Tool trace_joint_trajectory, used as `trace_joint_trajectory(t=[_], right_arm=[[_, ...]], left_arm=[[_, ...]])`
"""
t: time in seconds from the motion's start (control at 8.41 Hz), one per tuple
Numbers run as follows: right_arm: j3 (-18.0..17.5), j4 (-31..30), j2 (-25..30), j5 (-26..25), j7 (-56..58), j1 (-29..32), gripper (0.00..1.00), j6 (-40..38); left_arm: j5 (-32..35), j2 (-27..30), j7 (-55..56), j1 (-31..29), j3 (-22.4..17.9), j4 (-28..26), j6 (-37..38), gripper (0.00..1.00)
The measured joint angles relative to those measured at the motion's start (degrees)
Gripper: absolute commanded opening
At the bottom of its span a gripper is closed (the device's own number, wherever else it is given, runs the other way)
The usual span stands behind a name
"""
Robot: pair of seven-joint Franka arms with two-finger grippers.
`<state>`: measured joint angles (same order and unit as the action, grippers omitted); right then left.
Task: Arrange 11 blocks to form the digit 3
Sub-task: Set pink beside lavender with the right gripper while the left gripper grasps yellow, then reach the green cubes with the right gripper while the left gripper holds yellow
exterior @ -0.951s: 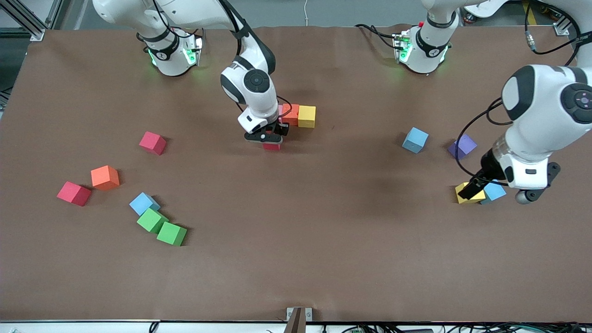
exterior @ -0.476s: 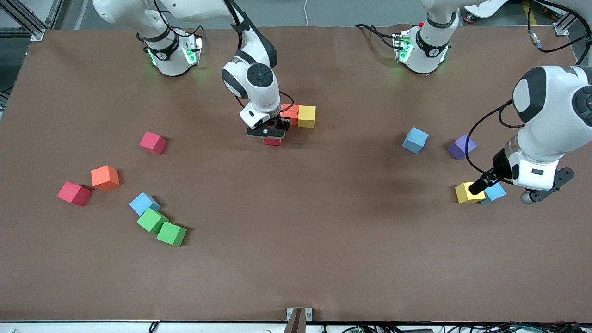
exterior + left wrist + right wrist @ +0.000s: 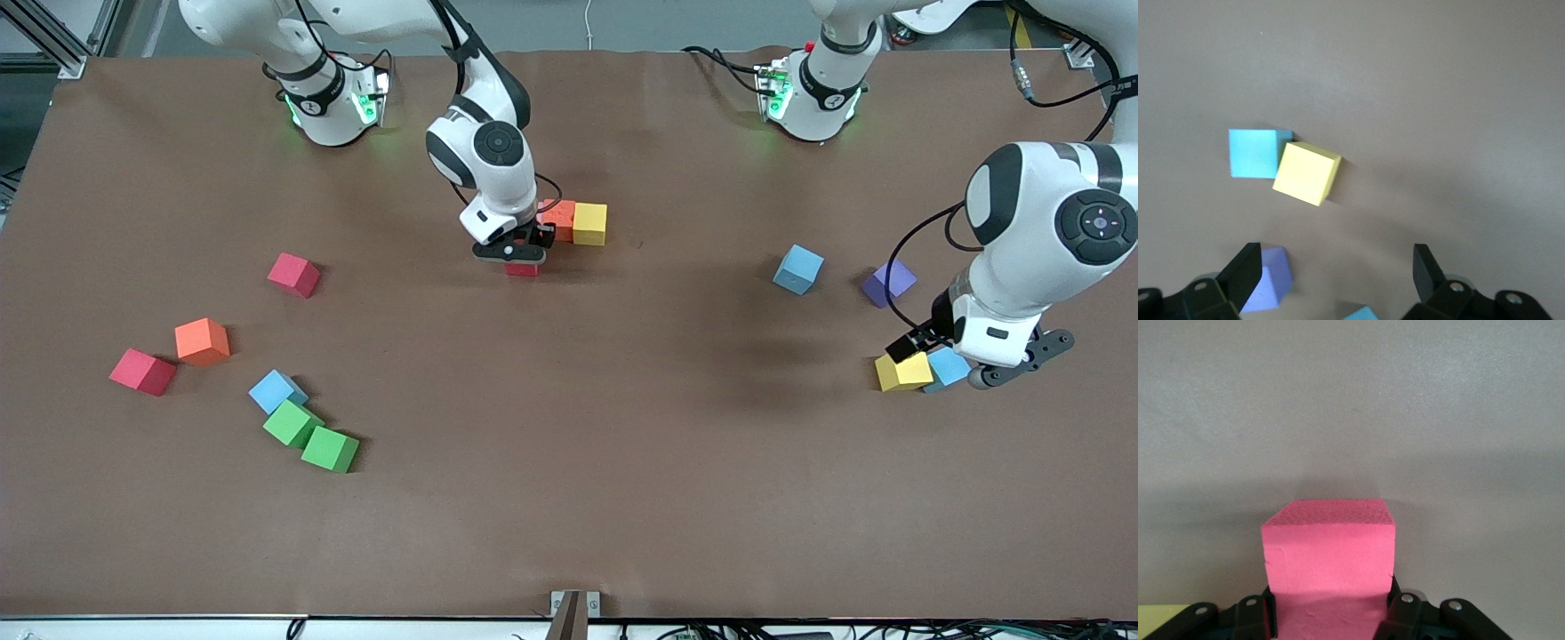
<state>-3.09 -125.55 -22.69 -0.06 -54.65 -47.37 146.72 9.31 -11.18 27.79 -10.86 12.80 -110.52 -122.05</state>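
2 Franka arms are seen over a brown table [image 3: 569, 498]. The right gripper [image 3: 508, 255] is clamped on a red block [image 3: 523, 268], which sits just beside an orange block [image 3: 560, 217] and a yellow block [image 3: 589, 223] (these 2 touch in a row). The left gripper [image 3: 1335, 280] is held over a yellow cube [image 3: 902, 372] and a blue cube [image 3: 947, 366], its jaws spread wide. Other blocks are scattered loose, among them 2 green blocks [image 3: 311, 437].
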Motion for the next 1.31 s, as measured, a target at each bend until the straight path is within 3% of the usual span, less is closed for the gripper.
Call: trace_joint_trajectory(t=[0.12, 0.36, 0.95, 1.31], right_arm=[[0.0, 0.0, 0.0, 0.0, 0.0, 0.0, 0.45, 0.0], [0.0, 0.0, 0.0, 0.0, 0.0, -0.1, 0.99, 0.0], [0.2, 0.6, 2.9, 0.0, -0.2, 0.0, 1.00, -1.7], [1.4, 5.4, 9.8, 0.1, -0.6, 5.3, 1.00, -12.8]], left_arm=[[-0.1, -0.2, -3.1, -0.1, -1.8, 0.0, -1.5, 1.00], [-0.2, -3.1, -4.7, -0.2, -2.7, -0.3, -4.8, 1.00], [-0.1, -13.5, -14.1, -1.9, -5.2, -0.6, -18.0, 1.00], [-0.1, -16.1, -16.5, -1.9, -5.2, -0.6, -21.9, 1.00]])
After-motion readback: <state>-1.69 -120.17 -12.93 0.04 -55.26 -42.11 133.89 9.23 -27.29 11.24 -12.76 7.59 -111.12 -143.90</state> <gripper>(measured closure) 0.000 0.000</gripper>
